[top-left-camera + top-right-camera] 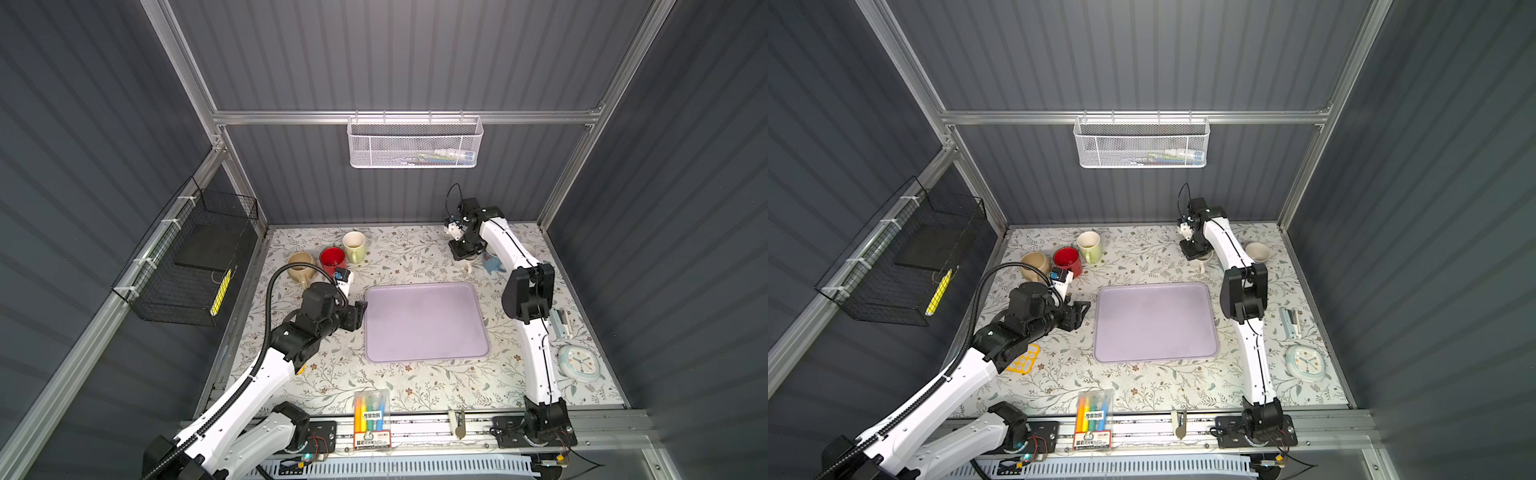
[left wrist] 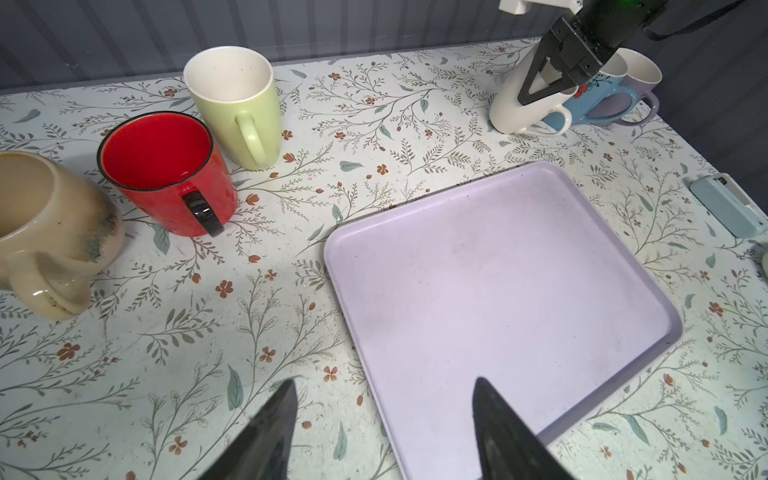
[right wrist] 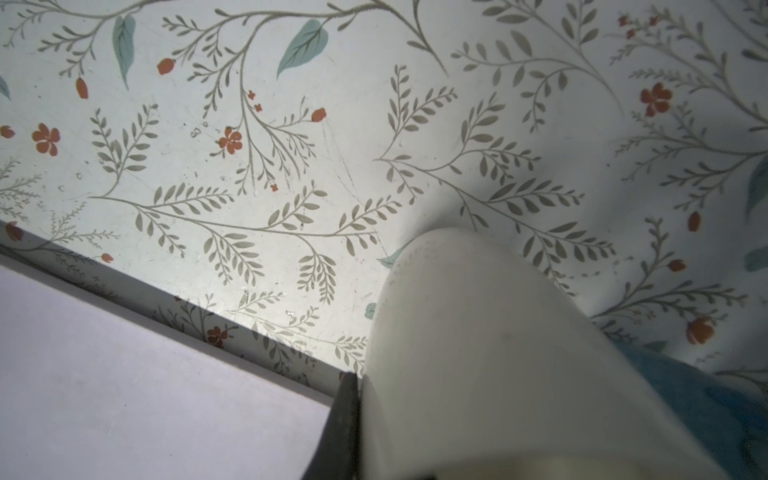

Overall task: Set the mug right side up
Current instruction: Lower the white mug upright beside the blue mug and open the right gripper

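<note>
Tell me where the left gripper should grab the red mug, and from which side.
Probably the rim wall, coming from above: one finger inside, one outside, just beside the black handle. The red mug stands upright with its mouth open, and the tan mug and green mug crowd its sides, so a side-on grasp of the body looks cramped.

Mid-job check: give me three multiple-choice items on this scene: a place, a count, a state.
1. Where is the white mug? A beside the blue mug, off the tray B on the tray C stacked on another mug
2. How many mugs stand left of the tray? A one B two C three
3. The left gripper is: A shut on a mug B open, empty C shut on the tray
Key: A, it leans in the right gripper; C, beige, red, green; B, fingers apart, nothing between.
</note>
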You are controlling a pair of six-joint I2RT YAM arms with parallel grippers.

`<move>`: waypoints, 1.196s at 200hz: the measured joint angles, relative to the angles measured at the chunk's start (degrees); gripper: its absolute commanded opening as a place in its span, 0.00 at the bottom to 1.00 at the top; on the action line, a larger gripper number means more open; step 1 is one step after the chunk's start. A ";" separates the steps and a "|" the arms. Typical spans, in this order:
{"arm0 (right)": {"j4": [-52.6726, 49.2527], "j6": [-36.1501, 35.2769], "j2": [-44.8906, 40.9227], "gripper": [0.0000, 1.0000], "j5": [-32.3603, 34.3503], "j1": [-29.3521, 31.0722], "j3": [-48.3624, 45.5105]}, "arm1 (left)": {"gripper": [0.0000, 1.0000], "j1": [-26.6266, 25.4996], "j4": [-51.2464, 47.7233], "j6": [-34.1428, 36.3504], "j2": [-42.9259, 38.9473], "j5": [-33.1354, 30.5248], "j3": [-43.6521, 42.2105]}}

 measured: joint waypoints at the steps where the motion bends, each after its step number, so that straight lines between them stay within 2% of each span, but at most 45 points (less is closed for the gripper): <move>1: 0.00 0.00 0.02 0.00 0.00 0.00 0.02 | 0.67 0.00 0.00 0.00 0.00 0.00 0.00; 57: 0.46 0.02 0.37 0.13 0.04 0.00 0.52 | 0.67 0.00 0.00 0.00 0.00 -0.02 -0.02; 110: 1.60 0.02 0.98 0.20 0.42 0.00 1.07 | 0.67 0.00 0.00 0.00 0.00 -0.22 0.00; 181: 2.08 0.31 1.18 0.23 1.33 0.24 3.21 | 0.66 0.00 -0.04 0.00 -0.22 -0.37 0.00; 239: 3.34 2.21 1.92 0.18 2.58 0.90 3.54 | 0.66 0.00 -0.37 0.00 -0.70 -0.39 -0.02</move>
